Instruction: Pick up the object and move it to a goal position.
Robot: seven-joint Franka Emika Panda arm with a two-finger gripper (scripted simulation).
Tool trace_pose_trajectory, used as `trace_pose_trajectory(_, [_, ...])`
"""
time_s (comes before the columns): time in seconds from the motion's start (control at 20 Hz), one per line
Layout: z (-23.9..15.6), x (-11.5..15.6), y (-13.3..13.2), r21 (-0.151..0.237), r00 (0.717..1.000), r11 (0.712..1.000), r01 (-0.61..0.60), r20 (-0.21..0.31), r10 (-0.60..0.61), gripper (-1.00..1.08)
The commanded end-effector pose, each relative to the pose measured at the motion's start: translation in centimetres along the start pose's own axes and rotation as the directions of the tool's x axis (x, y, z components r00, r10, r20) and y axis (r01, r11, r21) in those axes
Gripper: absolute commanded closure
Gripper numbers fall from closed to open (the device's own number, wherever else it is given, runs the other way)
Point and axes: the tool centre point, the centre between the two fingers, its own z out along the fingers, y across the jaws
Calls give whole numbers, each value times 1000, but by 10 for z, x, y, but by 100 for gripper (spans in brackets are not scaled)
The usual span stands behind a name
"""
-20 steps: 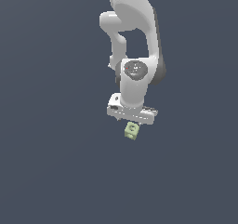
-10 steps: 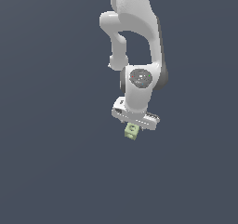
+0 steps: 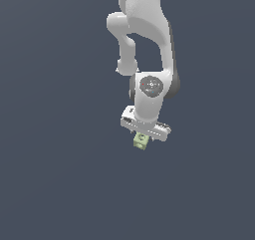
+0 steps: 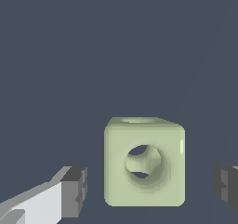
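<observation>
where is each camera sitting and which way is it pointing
Exterior view: off the arm, facing the Panda arm as it reaches down; the gripper is over the cube.
Wrist view: on the wrist, looking along the gripper at the cube; only the two fingertips show, apart from the cube on either side.
Shared: the pale yellow-green cube with a round hole, the gripper, and the plain dark surface.

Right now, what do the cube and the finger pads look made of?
Cube: smooth pale yellow-green plastic by the look, with soft edge highlights and a round hole through it. Finger pads: dark grey and matte, perhaps rubber; ridged faces. Being a render, neither is certain.
</observation>
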Motion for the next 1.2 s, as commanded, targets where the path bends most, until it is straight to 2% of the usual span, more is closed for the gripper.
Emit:
trace_pose_trajectory(0.0, [9,0,0,-1,1000,1000,-1,1,1,-92])
trace_pose_trajectory(0.3, [39,-1,1,-1,1000,1000,-4,1,4,-92])
trace_pose_trajectory(0.55, [45,0,0,-1,1000,1000,-4,1,4,-92])
trace_pose_trajectory(0.6, [45,0,0,-1,1000,1000,-4,1,4,108])
trace_pose_trajectory(1.15, [44,0,0,0,1000,1000,-3,0,3,108])
